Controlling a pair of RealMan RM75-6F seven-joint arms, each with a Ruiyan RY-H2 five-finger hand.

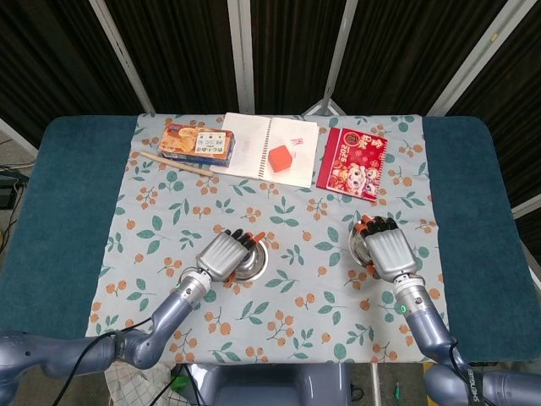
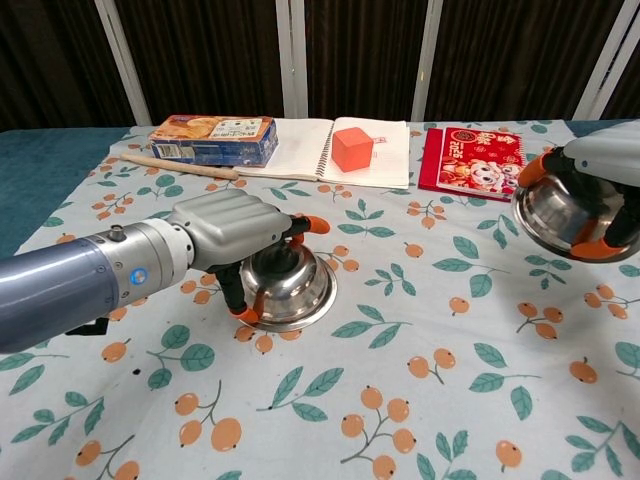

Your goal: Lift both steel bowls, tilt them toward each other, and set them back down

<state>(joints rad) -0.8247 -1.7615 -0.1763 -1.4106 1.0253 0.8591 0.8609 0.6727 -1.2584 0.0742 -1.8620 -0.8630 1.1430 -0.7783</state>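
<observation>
One steel bowl is in my grasp. My right hand (image 2: 600, 195) holds the right bowl (image 2: 555, 215) clear of the cloth (image 2: 400, 400); my left hand (image 2: 235, 230) is closing around the left bowl (image 2: 290, 285), flat, on the cloth. I judge polished steel light, rigid and slippery; grip across the rim.
</observation>
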